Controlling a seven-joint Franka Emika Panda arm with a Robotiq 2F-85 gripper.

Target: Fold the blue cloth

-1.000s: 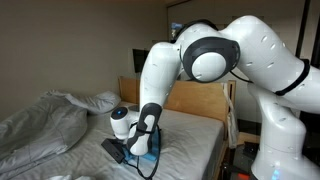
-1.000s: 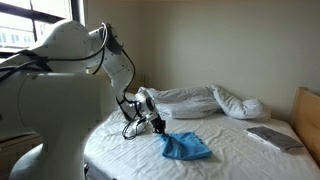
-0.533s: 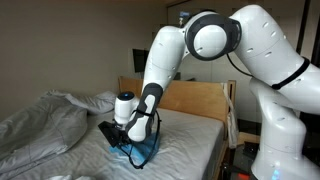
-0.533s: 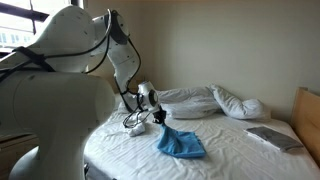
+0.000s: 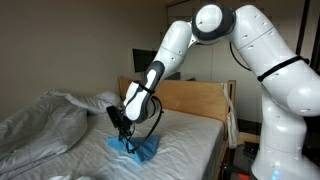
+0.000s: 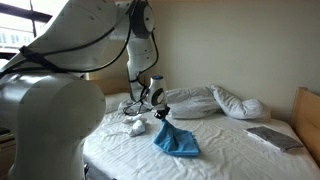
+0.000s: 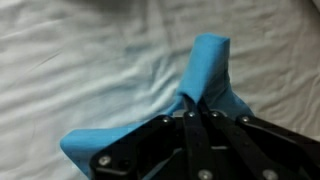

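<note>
The blue cloth (image 5: 137,149) lies on the white bed sheet in both exterior views, with one corner pulled up into a peak (image 6: 166,127). My gripper (image 5: 121,124) hangs just above the bed, shut on that raised corner (image 6: 160,114). In the wrist view the black fingers (image 7: 187,108) are pressed together on a fold of the blue cloth (image 7: 210,62). The fabric runs up from them and also shows at the lower left. The rest of the cloth rests rumpled on the sheet below the gripper.
A rumpled grey-white duvet (image 5: 40,125) is heaped along one side of the bed (image 6: 215,101). A wooden headboard (image 5: 195,97) stands at the bed's end. A flat grey book-like item (image 6: 271,137) lies near the headboard (image 6: 306,118).
The gripper has risen and swung away from the bed's edge, still shut, drawing the cloth's corner up and dragging the cloth a little with it.
</note>
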